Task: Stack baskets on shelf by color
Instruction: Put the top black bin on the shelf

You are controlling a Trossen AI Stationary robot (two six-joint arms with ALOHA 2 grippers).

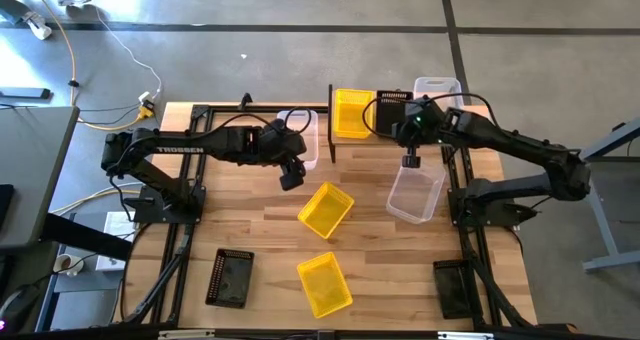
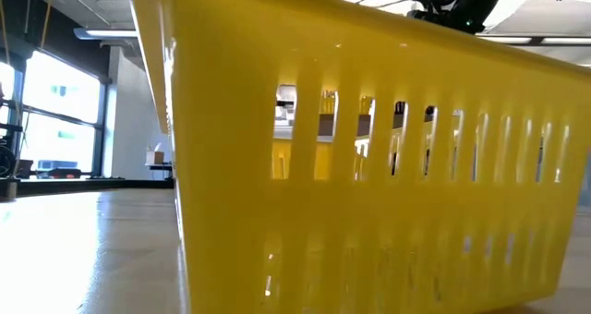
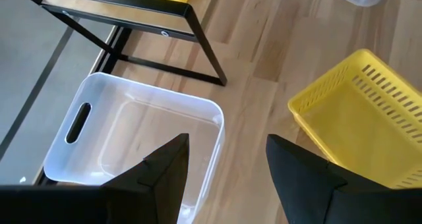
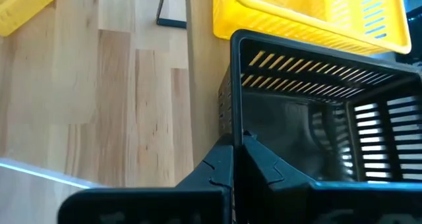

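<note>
High view shows the right claw pinched shut on the near wall of a black mesh basket, which sits on the shelf directly ahead of it, touching a yellow basket on that shelf. A clear basket stands on the far side of the black one, and another clear basket lies on the tabletop just below the right claw. In the right wrist view the fingers press together over the black basket's rim, with the yellow basket beyond it. The left claw hangs with its fingers apart and nothing between them, above the edge of a white translucent basket with a handle slot; a tilted yellow basket lies just to its other side. Farther toward the tabletop's front edge are another yellow basket and two black baskets, one at the left and one at the right. In the low view a yellow basket wall fills the picture.
</note>
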